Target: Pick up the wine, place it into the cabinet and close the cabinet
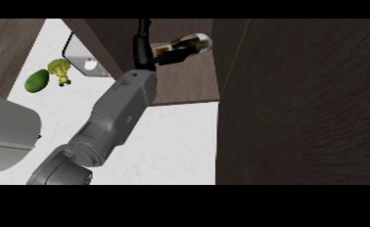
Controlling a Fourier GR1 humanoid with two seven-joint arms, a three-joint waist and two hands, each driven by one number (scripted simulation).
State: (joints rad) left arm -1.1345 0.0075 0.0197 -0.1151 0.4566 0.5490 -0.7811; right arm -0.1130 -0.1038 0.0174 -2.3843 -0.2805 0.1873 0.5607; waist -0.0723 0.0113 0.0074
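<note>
wine (189,43) lies inside the cabinet (195,81); avocado (37,80) and broccoli (60,72) sit on the counter (177,138), left.

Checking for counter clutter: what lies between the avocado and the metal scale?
In the head view, the broccoli sits between the avocado and the scale, on the white counter.

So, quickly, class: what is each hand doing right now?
Right hand: open by the wine bottle, inside the cabinet.
Left hand: not in view.
</note>
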